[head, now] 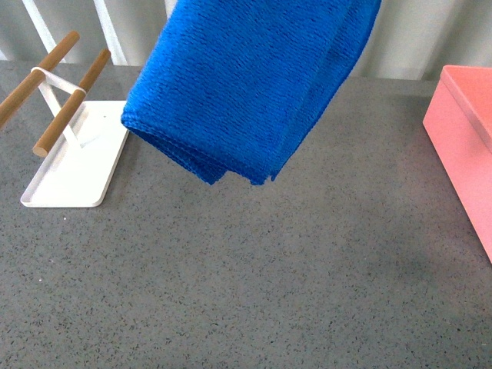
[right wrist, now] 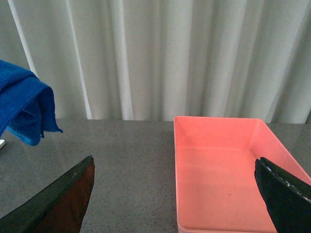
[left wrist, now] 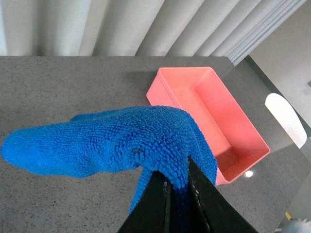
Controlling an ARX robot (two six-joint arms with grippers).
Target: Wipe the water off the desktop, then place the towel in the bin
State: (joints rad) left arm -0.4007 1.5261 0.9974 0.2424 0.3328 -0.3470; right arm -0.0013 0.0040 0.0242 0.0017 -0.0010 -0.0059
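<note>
The towel (head: 246,84) is hanging in the air above the desk (head: 269,292), folded over on itself, its lowest corner dangling clear of the surface. From the front it is sitting between the white tray (head: 84,169) on the left and the bin (head: 461,131) on the right, nearer the tray. The left gripper (left wrist: 177,194) is pinching it: the jaws are standing almost closed, with a thick bunch of blue pile squeezed between them and the rest draping off to one side. The right gripper (right wrist: 172,194) is hovering low in front of the bin, its jaws spread wide and holding nothing.

No wet patch is showing on the visible part of the desk, so the wiping is probably done and the step in hand appears to be holding the towel up for the right gripper to take hold of. To bin it well afterwards, the arm holding it should be bringing the whole drape, not just the pinched part, over the bin's open mouth before letting go, since the loose end is trailing well away from the jaws and could catch on the near wall or flop outside. Lowering until the hanging folds are inside the walls would be helping too. The right arm is sitting close to the bin, so it has some way to come to the towel.

Counted: one towel, one bin, empty inside, one white tray, two wooden rods (head: 73,104) on it, and two grippers.
</note>
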